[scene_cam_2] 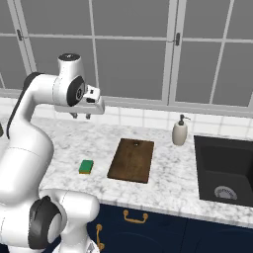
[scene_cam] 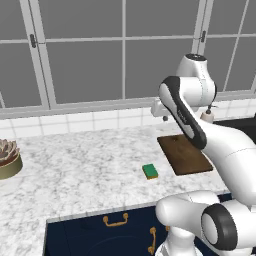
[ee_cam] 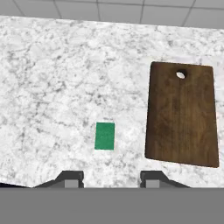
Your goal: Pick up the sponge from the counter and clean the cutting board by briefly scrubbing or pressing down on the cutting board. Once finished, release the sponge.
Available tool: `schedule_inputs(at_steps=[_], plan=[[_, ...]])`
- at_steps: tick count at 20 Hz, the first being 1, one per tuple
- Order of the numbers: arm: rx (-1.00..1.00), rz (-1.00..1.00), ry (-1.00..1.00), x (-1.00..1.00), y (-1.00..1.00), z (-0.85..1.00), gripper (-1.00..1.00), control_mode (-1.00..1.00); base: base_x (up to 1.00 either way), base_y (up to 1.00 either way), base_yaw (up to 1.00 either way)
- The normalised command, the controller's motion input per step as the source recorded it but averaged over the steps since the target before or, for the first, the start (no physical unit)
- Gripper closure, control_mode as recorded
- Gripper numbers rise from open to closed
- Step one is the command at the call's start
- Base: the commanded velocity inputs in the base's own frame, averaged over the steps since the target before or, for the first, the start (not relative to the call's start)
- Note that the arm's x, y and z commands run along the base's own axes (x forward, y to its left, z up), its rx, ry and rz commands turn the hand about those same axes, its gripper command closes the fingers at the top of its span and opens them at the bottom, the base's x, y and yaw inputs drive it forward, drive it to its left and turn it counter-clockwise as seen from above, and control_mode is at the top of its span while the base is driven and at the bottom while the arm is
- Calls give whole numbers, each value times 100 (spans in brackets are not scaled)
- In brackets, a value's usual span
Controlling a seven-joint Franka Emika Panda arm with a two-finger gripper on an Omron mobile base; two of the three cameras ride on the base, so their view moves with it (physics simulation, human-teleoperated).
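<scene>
Marble counter: sponge lies lengthwise parallel to cutting board.

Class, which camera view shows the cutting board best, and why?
The hand view: the cutting board lies whole, seen from above, hanging hole included. The right base view shows it whole too, but slanted. In the left base view the arm covers part of it.

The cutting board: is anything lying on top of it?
Nothing lies on the cutting board; its brown top is bare. The sponge lies apart on the counter. Beneath the board is hidden.
</scene>
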Motion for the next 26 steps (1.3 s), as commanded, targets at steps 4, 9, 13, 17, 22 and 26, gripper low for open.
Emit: schedule_inputs(at_steps=[4, 9, 13, 17, 22, 26], plan=[[0, 0, 0, -10, 17, -3, -100, -100, 0, 0, 0], [17, 0, 8, -11, 18, -66, -100, -100, 0, 0, 0], [1, 0, 10, 0, 1, -93, -100, -100, 0, 0, 0], [0, 0, 9, 0, 7, -81, -100, -100, 0, 0, 0], [-5, 0, 5, 1, 9, -73, -100, -100, 0, 0, 0], [-14, 0, 0, 1, 16, -34, -100, -100, 0, 0, 0]])
